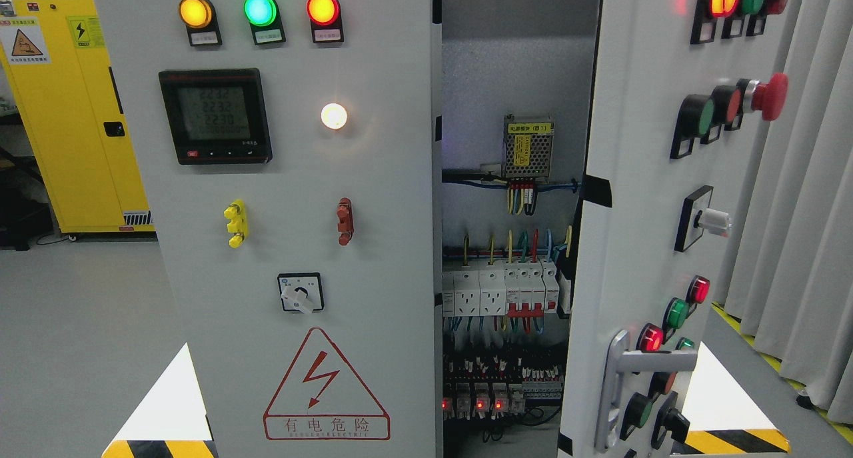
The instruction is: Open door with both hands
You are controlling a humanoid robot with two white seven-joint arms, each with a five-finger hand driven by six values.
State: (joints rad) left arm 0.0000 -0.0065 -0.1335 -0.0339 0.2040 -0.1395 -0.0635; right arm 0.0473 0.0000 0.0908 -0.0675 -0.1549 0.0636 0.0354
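No robot hand shows in the head view, so I cannot tell if the hands are open or holding anything. The right door [640,198] of the electrical cabinet is swung partly open at the right, and it looks like stiff, heavy metal, best held by the silver handle [626,385] low down or by its bare inner edge, away from the buttons. The left door [293,198] is shut; the grey curtain [800,178] stands near the right door's swing.
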